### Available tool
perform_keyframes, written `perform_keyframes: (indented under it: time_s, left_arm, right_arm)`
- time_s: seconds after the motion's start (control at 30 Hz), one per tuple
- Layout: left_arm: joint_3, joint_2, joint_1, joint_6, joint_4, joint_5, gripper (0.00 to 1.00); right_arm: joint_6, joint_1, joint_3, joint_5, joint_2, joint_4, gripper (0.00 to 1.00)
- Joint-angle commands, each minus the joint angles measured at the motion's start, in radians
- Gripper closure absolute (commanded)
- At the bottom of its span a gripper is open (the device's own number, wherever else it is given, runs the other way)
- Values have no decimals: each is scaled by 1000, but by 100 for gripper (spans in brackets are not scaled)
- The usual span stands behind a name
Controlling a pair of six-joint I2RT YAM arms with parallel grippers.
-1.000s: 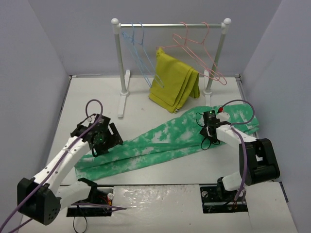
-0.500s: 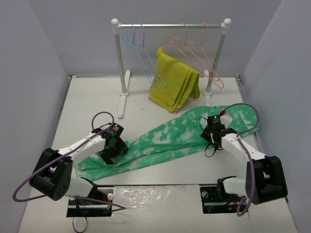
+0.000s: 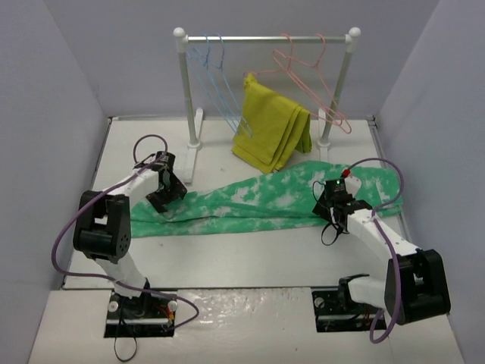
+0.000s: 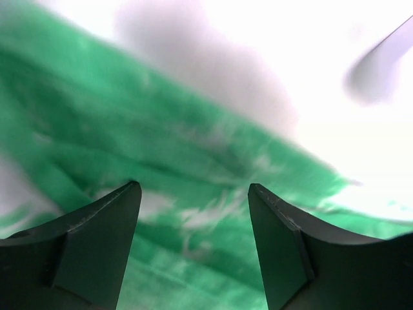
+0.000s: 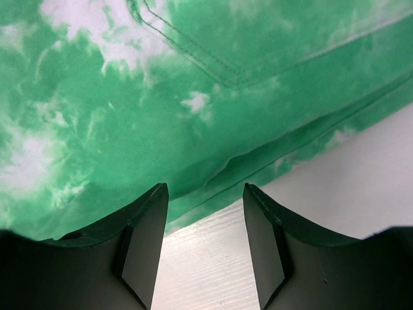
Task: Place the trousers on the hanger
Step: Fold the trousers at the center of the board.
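Observation:
The green, white-blotched trousers [image 3: 250, 205] lie flat across the table from left to right. My left gripper [image 3: 164, 199] is down over their left end. In the left wrist view its jaws [image 4: 193, 187] stand apart over blurred green cloth [image 4: 161, 168]. My right gripper [image 3: 330, 206] is at the near edge of the trousers' right part. In the right wrist view it [image 5: 205, 187] is open, with the cloth edge [image 5: 193, 116] ahead of the fingertips and bare table between them. Two light-blue hangers [image 3: 216, 76] hang on the rail.
A white clothes rail [image 3: 265, 39] stands at the back on two posts. It holds pink hangers [image 3: 311, 76] and a mustard-yellow folded garment [image 3: 273, 133]. The left post's foot [image 3: 191, 163] is just behind my left gripper. Grey walls close in both sides.
My left arm swung back, and the trousers' left end shifted with it, away from the near edge. The cloth lies straighter. My right gripper stayed nearly in place.

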Motion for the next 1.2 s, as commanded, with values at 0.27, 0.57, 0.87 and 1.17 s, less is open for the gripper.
perform_keyframes:
  time_s: [0.27, 0.57, 0.87, 1.17]
  left_arm:
    - [243, -330, 11, 165, -83, -254, 30]
    - [251, -139, 61, 51, -279, -271, 28]
    - [400, 105, 147, 24, -347, -268, 35]
    - [395, 174, 153, -4, -351, -269, 68]
  right_arm:
    - [-109, 28, 118, -89, -42, -10, 49]
    - [-155, 36, 93, -84, -118, -54, 47]
    - [-166, 47, 75, -107, -165, -53, 45]
    - [-167, 52, 69, -89, -188, -52, 45]
